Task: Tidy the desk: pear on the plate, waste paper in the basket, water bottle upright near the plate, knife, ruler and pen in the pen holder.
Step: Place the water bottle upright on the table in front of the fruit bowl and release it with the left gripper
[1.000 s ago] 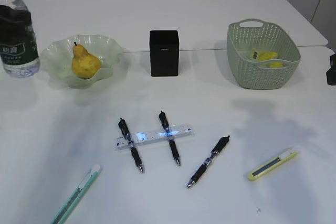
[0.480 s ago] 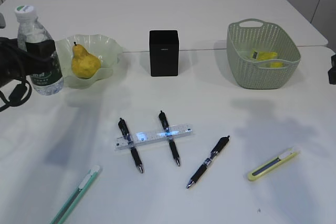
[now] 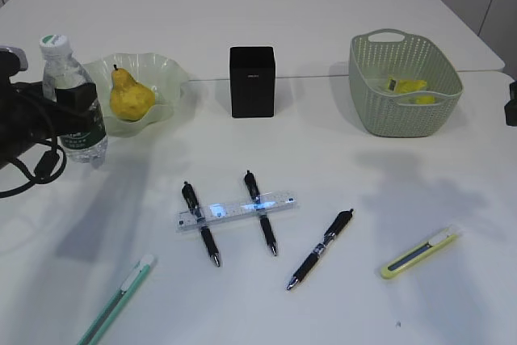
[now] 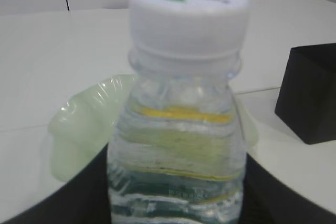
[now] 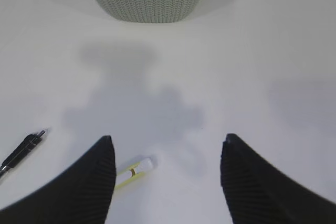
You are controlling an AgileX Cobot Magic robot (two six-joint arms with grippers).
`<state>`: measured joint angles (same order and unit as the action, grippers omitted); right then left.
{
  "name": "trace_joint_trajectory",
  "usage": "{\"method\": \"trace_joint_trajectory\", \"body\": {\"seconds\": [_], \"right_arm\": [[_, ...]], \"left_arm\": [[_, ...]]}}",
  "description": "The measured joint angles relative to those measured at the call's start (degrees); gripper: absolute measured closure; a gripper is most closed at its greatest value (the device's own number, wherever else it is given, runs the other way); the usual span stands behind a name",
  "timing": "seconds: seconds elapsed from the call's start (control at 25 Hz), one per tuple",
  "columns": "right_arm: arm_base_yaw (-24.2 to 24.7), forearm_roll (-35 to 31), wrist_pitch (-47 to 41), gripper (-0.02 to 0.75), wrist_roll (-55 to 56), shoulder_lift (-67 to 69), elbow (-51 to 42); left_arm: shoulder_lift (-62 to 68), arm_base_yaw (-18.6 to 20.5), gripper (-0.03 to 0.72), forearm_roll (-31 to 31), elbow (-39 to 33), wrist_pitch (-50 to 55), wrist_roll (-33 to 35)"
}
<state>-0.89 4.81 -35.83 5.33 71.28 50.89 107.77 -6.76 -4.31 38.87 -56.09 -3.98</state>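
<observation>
Water bottle (image 3: 74,101) upright in left jaws, now nearer plate (image 3: 166,78) than before, right jaws wide, empty

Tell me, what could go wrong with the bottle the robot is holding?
The left gripper holds the water bottle upright right beside the plate. It might bump the wavy rim and jostle the pear. If the gripper lets go before the bottle rests flat on the desk, it may tip over.
</observation>
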Motion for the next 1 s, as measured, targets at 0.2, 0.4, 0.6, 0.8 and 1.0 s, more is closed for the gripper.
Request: {"method": "trace_joint_trajectory", "body": {"seconds": [0.2,0.4,0.6,0.8,1.0], "right_arm": [[0.0,0.0,0.43,0.242,0.0,0.0,0.0],[0.0,0.5,0.57,0.242,0.0,0.0,0.0],[0.0,0.65,0.71,0.242,0.0,0.0,0.0],[0.0,0.98,0.71,0.242,0.0,0.0,0.0],[0.0,1.06,0.75,0.241,0.0,0.0,0.0]], "left_arm": [[2.93,0.0,0.323,0.0,0.0,-0.51,0.0],[6.42,0.0,0.323,0.0,0.1,-4.51,-0.09],[8.13,0.0,0.316,0.0,0.21,-7.22,-3.21],[8.49,0.0,0.284,0.0,0.21,-7.71,-4.68],[8.51,0.0,0.235,0.0,0.31,-7.71,-5.78]]}}
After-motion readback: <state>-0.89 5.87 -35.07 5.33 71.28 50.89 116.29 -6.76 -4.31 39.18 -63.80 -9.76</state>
